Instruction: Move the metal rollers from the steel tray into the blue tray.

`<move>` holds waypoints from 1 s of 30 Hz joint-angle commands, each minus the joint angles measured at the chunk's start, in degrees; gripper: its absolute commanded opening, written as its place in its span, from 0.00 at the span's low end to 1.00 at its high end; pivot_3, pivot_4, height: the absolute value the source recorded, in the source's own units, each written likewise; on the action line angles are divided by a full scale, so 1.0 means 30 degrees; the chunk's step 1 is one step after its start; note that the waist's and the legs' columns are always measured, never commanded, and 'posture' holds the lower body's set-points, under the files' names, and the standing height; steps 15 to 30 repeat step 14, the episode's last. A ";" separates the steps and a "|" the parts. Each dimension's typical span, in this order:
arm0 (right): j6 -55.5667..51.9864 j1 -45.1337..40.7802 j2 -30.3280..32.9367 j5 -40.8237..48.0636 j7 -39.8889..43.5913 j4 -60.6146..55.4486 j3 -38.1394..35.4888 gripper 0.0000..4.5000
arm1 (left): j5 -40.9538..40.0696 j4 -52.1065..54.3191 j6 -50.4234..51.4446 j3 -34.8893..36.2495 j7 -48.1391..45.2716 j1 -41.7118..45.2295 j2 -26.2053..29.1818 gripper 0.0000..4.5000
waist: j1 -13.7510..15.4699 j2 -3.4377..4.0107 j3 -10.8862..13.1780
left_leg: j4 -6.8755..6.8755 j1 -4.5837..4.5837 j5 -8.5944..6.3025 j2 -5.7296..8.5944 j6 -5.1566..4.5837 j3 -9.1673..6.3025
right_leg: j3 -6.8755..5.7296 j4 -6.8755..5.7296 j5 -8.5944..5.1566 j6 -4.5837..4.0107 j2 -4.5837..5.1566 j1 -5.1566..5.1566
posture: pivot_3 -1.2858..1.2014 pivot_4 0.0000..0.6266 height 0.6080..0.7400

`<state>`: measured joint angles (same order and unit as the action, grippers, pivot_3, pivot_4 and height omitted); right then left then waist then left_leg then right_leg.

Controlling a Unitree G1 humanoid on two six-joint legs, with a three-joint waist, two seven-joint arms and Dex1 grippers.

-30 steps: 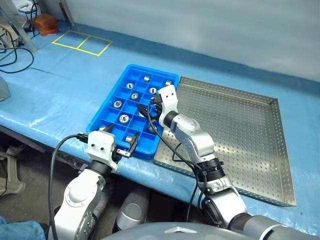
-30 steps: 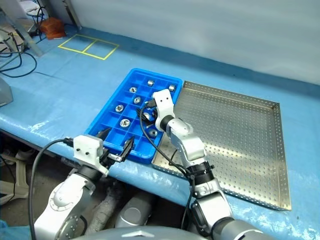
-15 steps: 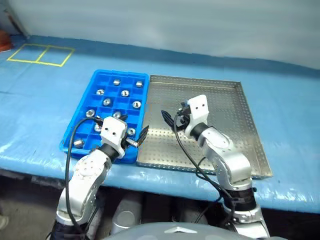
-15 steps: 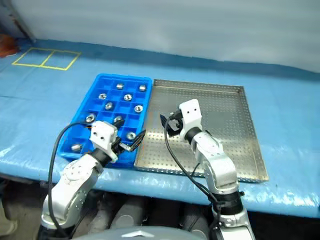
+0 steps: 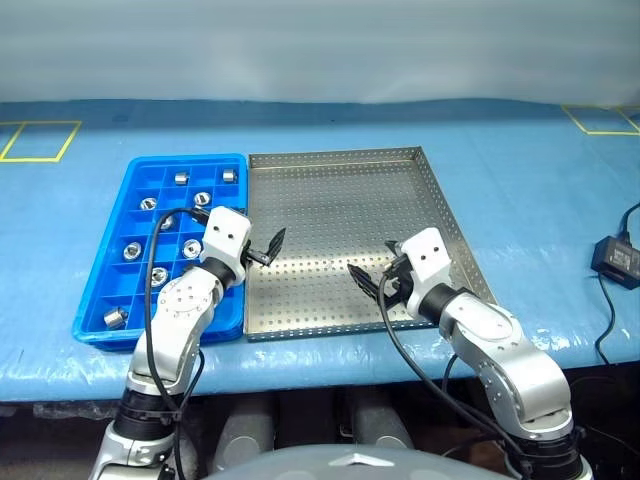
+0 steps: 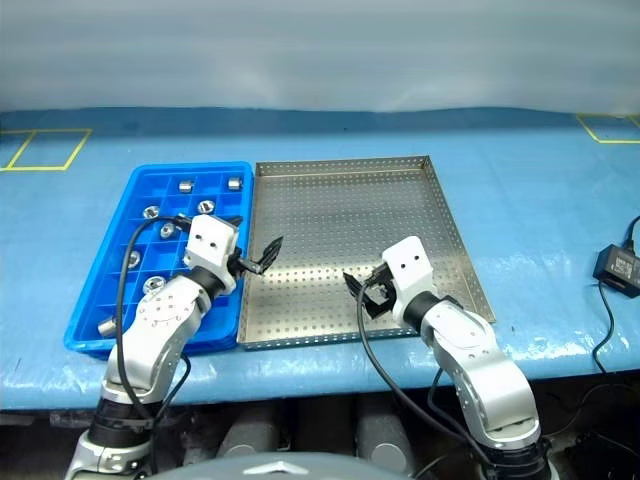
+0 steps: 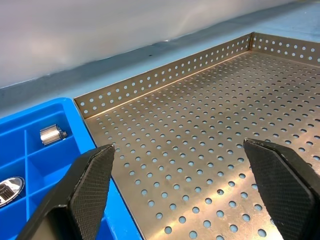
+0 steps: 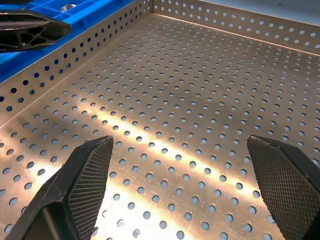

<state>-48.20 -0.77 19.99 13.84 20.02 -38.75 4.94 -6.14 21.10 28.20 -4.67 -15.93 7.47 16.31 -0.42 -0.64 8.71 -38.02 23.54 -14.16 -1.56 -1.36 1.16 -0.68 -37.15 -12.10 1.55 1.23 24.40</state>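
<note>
Blue tabletop point(image 5: 520, 180): shiny holed metal rollers point(image 5: 181, 179) in blue tray point(image 5: 100, 270); both claws wide.

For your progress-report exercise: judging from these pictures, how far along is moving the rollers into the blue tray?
Done: the steel tray shows a bare perforated floor, and the metal rollers sit in the blue tray's compartments.
In hand: nothing; the left end effector and right end effector are open over the steel tray.
Left: apparently nothing to transfer.

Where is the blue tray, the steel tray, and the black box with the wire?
blue tray point(image 5: 100, 325), left eye view, near rim.
steel tray point(image 5: 340, 200), left eye view, bare floor.
black box point(image 5: 613, 260), left eye view, top face.
</note>
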 commanded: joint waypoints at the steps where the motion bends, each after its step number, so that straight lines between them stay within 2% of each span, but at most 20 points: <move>1: 0.0301 -0.0168 -0.0165 -0.0008 -0.0335 -0.0183 0.0003 0.99 | 0.0203 0.0627 -0.0315 0.0222 0.0334 -0.0085 -0.0154 1.00 | 0.0017 -0.0004 -0.0001 | -0.0004 0.0002 0.0001 0.0004 -0.0002 0.0003 | 0.0005 0.0001 0.0002 0.0004 0.0004 0.0000 | 0.53 0.24 1.00; 13: 0.0577 -0.0431 -0.0310 0.0052 -0.0491 0.0386 0.0474 0.99 | 0.0366 0.2200 0.0255 0.0734 0.1537 -0.1682 -0.0877 1.00 | 0.0416 -0.0010 0.0001 | -0.0011 0.0001 -0.0004 0.0007 -0.0020 0.0019 | 0.0021 -0.0002 0.0008 0.0011 0.0012 0.0006 | 0.55 0.24 1.00; 30: 0.0597 -0.0529 -0.0321 0.0075 -0.0458 0.0447 0.0494 0.99 | 0.0362 0.2250 0.0259 0.0808 0.1597 -0.1689 -0.0904 1.00 | 0.0416 -0.0010 0.0001 | -0.0015 0.0004 -0.0004 0.0010 -0.0020 0.0019 | 0.0020 -0.0002 0.0008 0.0011 0.0014 0.0006 | 0.55 0.24 1.00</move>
